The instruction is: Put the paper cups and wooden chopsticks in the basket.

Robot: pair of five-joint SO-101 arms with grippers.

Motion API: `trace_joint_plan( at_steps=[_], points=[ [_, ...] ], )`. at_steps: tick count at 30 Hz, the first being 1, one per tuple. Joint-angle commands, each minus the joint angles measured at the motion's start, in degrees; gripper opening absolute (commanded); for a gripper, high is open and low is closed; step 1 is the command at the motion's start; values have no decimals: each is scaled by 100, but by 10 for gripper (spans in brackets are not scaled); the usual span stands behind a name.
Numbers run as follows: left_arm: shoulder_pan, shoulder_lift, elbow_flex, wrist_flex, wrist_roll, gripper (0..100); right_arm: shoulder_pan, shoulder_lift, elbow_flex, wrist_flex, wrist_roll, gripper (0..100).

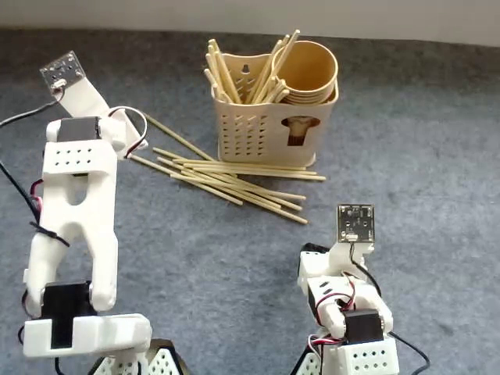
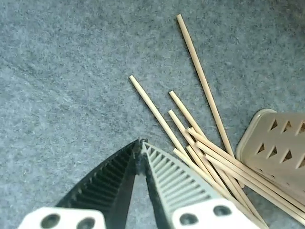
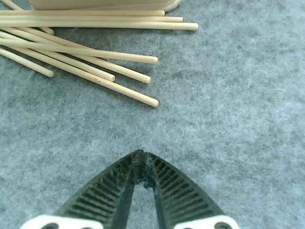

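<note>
Looking at the loose chopsticks [image 1: 234,181] fanned across the grey cloth [image 1: 406,156] in front of the basket [image 1: 269,133], I worry most about how they overlap. My left gripper [image 2: 140,145] and right gripper [image 3: 140,155] are both closed on nothing, one near each end of the pile. Pinching one thin round stick could roll it away or drag its neighbours. Held by one end, it may swing against the basket, already crowded with paper cups [image 1: 312,70] and upright sticks, and tip it.
</note>
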Motion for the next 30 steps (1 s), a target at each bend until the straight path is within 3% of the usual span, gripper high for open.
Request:
trace_joint_plan(
  at_steps=[1,4,30],
  points=[
    [-48,119,-84,-26,325,114,-31,-75,848,22,-26,5],
    [-48,312,-92,-18,510,207,-31,-75,848,22,-26,5],
    [-259,3055,-2176,18,571,165,-31,-75,848,22,-18,5]
  ],
)
